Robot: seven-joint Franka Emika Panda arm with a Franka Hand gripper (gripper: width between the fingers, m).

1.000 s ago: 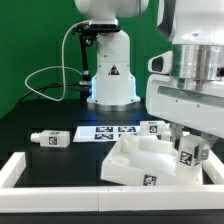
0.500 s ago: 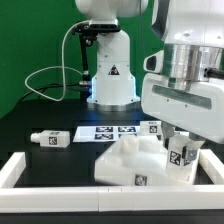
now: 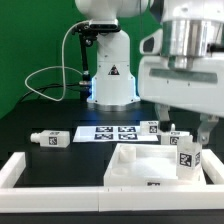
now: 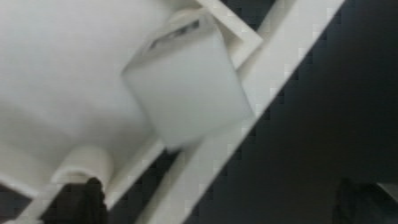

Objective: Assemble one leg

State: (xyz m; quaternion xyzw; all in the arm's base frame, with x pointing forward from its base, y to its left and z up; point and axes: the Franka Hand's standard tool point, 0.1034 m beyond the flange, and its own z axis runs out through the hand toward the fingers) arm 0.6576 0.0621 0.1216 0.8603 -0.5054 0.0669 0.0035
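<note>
The white tabletop piece [image 3: 140, 165] lies flat inside the white rim frame [image 3: 25, 168]. One leg [image 3: 187, 155], a stubby white post with a square tag, stands at the tabletop's corner toward the exterior view's right. My gripper [image 3: 186, 128] hangs just above this leg, open and empty, its dark fingers [image 3: 206, 132] spread wide. In the wrist view the leg [image 4: 187, 90] shows as a white block beside the tabletop [image 4: 54, 90] and the rim frame [image 4: 258, 95]; my gripper [image 4: 217, 205] holds nothing. Another leg [image 3: 49, 139] lies on the exterior view's left.
The marker board [image 3: 110, 131] lies on the black table behind the tabletop. More legs [image 3: 155, 127] lie beside it toward the exterior view's right. The robot base [image 3: 110, 75] with its cable stands at the back. The rim frame borders the front and the exterior view's left.
The tabletop piece, tilted and shifted toward the exterior view's left before, now lies flat. My gripper has risen and moved toward the exterior view's left, clear of it.
</note>
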